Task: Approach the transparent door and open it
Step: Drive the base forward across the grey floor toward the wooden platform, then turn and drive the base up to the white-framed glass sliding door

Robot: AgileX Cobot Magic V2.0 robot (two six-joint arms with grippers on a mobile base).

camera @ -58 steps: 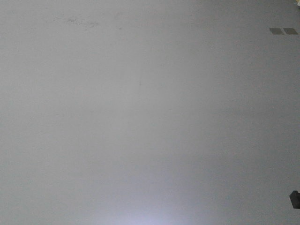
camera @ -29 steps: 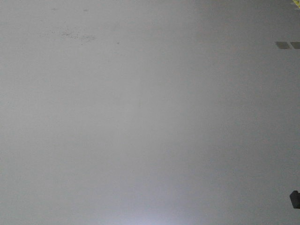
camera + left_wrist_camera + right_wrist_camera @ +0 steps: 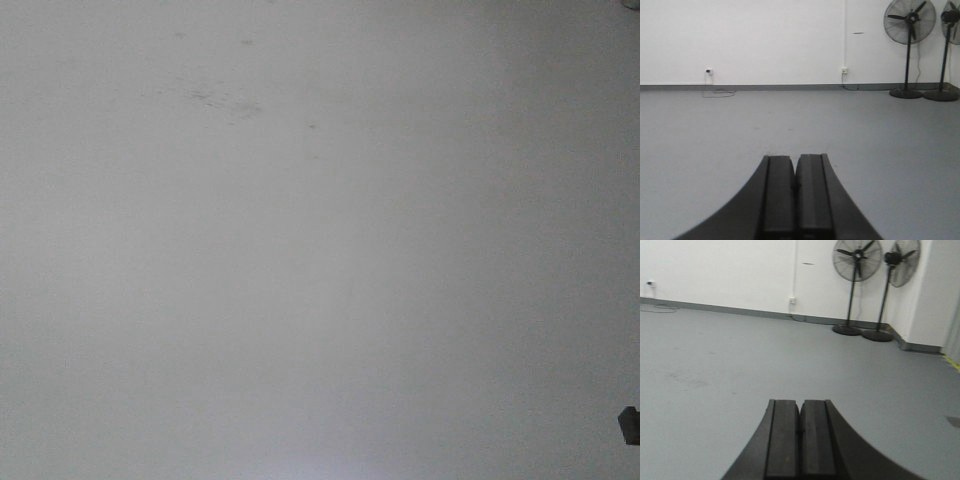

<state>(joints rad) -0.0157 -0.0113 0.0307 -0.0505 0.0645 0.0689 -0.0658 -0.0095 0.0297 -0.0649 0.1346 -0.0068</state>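
The transparent door is out of view in every frame. My left gripper is shut and empty, its black fingers pressed together above bare grey floor. My right gripper is also shut and empty, held above the same grey floor. The front view shows only grey floor with faint dark scuff marks near the top.
A white wall with a grey skirting runs across the far side, with wall sockets and a loose cable. Two black pedestal fans stand at the right by a white corner pillar. A small dark part shows at the front view's lower right edge.
In the front view the floor scuffs have shifted down and to the right, and two small dark squares at the upper right have left the frame. The base is moving.
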